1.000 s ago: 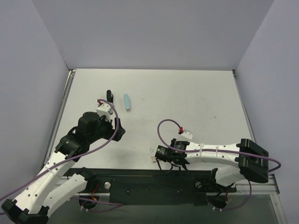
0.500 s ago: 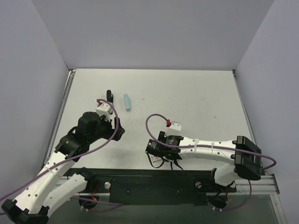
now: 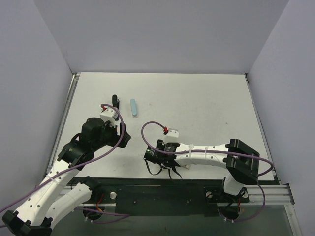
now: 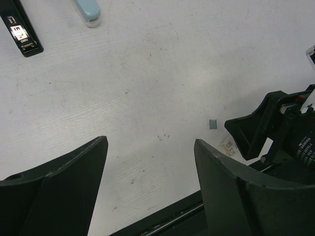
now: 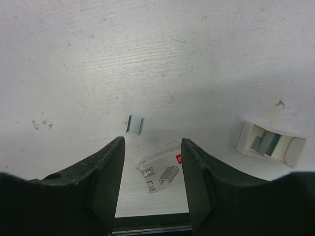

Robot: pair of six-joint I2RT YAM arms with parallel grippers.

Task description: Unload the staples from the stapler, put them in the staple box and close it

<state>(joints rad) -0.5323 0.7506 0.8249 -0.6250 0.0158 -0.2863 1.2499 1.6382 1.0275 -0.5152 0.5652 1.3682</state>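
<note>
Right wrist view shows a short block of staples lying on the table just ahead of the right gripper, slightly toward the finger on the picture's left. The fingers are partly open with nothing between them. A small paper label printed with a staple drawing lies between them, closer to the wrist. A white staple box lies open outside the other finger, with strips of staples inside. In the top external view the black stapler body and a pale blue part lie side by side without touching at the far left of the table. Their long axes run roughly away from the bases. Both lie beyond the left gripper, which is spread and also empty and is much the nearer of the two (whether the black body holds more staples cannot be told). The loose block looks like the right arm's to take.
</note>
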